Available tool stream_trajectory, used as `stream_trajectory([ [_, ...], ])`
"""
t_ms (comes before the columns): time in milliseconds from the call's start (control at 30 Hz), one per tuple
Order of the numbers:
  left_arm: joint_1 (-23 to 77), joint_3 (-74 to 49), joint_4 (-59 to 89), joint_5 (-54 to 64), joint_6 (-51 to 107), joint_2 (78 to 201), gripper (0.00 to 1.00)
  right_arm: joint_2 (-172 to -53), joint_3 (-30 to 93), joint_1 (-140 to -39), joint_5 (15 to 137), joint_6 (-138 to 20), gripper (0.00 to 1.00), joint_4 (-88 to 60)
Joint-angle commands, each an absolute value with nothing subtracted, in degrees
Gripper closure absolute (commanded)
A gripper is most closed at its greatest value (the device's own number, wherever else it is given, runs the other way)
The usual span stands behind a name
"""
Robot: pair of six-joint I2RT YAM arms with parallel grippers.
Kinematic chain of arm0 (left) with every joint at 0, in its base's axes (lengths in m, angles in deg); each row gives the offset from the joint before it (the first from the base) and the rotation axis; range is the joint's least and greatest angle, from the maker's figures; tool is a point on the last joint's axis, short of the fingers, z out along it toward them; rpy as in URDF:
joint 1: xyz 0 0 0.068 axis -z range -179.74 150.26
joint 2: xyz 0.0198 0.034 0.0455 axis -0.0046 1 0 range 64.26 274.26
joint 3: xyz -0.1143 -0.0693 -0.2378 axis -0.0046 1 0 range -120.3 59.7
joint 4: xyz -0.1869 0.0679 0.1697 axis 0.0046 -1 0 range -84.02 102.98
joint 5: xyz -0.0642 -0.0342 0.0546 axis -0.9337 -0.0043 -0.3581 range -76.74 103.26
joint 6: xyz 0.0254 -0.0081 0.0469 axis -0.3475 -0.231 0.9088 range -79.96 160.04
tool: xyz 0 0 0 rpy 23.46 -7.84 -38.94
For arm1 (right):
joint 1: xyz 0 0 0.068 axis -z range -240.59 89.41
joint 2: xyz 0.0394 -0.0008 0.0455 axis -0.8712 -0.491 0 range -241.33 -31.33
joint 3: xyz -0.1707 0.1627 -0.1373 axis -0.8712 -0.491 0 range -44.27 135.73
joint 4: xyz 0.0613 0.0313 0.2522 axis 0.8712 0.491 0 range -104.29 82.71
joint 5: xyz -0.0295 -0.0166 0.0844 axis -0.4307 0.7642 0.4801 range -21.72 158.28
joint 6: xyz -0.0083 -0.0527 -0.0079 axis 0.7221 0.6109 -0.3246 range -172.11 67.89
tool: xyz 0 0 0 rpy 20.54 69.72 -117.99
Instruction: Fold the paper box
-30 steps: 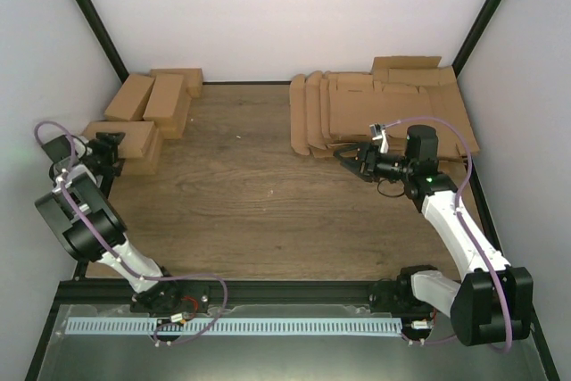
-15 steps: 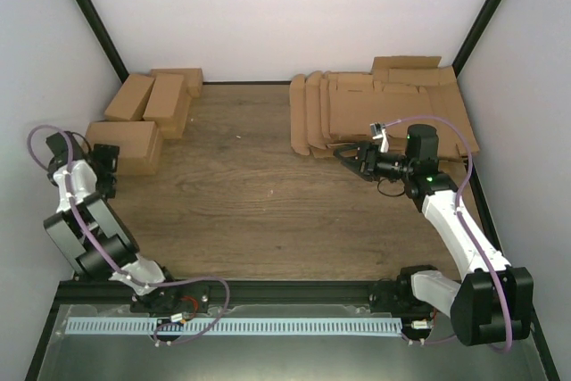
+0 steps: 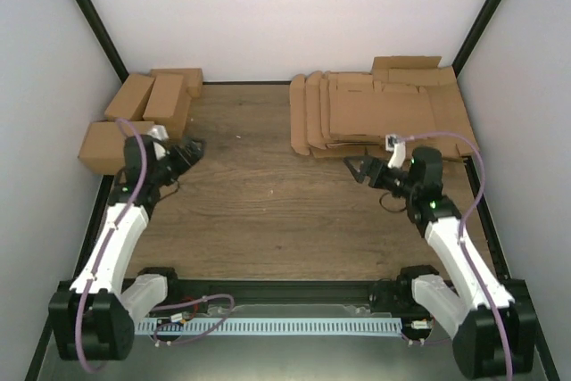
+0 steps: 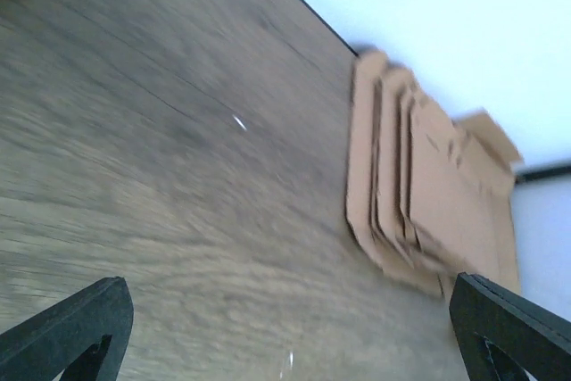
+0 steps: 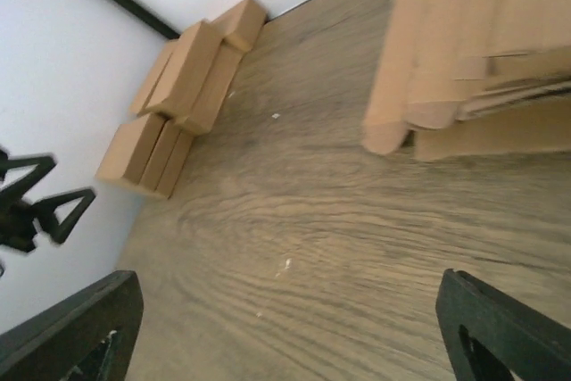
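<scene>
I see both arms above the brown wood-grain table (image 3: pixel 268 211). The left gripper (image 3: pixel 191 151) has its jaws spread wide and holds nothing. It sits near the small folded brown cardboard cartons (image 3: pixel 147 100) piled far left. The right gripper (image 3: pixel 355 168) is also spread and holding nothing, just in front of the fanned stack of flat brown cardboard blanks (image 3: pixel 308 118) far right. The paper box (image 3: pixel 379 113), a brown cardboard carton, lies folded with the others far left, apart from both grippers.
</scene>
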State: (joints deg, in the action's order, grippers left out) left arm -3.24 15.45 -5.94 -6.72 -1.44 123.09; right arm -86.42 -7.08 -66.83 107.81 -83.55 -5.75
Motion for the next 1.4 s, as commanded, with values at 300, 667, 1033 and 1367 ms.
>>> stream_trajectory([
  [300, 16.5, 29.6, 18.5, -4.1, 21.6, 116.5, 0.0, -60.9, -27.8, -66.6, 84.7, -68.8, 0.0, -22.0],
  [667, 14.1, 36.8, 25.8, 21.9, 28.4, 112.8, 0.0, -69.8, -28.3, -66.6, 73.0, -70.4, 0.0, -28.0],
  [1033, 10.3, 43.8, 35.3, 22.9, 27.7, 114.9, 0.0, -76.1, -32.6, -66.5, 64.7, -73.6, 0.0, -37.1],
  [1367, 10.4, 43.4, 32.1, 25.2, 25.9, 114.1, 0.0, -77.7, -32.0, -66.5, 69.0, -71.8, 0.0, -38.2],
])
